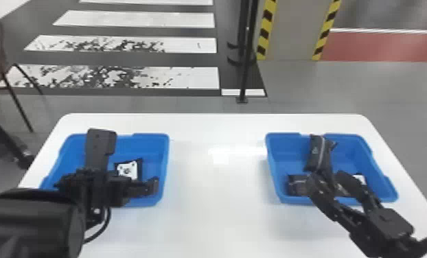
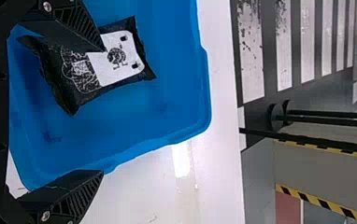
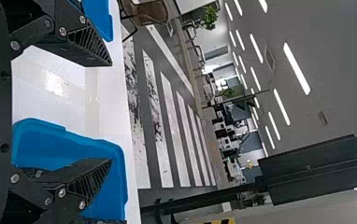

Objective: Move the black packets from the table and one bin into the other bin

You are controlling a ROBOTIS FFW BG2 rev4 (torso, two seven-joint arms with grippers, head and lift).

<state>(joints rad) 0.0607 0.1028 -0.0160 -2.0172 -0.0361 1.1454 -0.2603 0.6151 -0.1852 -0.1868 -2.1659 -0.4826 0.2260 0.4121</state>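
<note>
The left claw (image 1: pixel 127 187) is over the left bin (image 1: pixel 166 161), fingers spread with nothing pinched, one across the packet (image 1: pixel 128 169) lying inside. At the right bin (image 1: pixel 270 164), the right claw (image 1: pixel 330 181) is also spread and empty; a packet (image 1: pixel 316 153) shows just beyond its fingers, and others (image 1: pixel 296 184) lie low in that bin.

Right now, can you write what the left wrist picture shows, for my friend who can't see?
A black packet with a white patch lies in a blue bin on a white table. The left gripper hangs over the bin, its empty jaws wide apart, one partly hiding the packet. White stripes mark the floor beyond.
</note>
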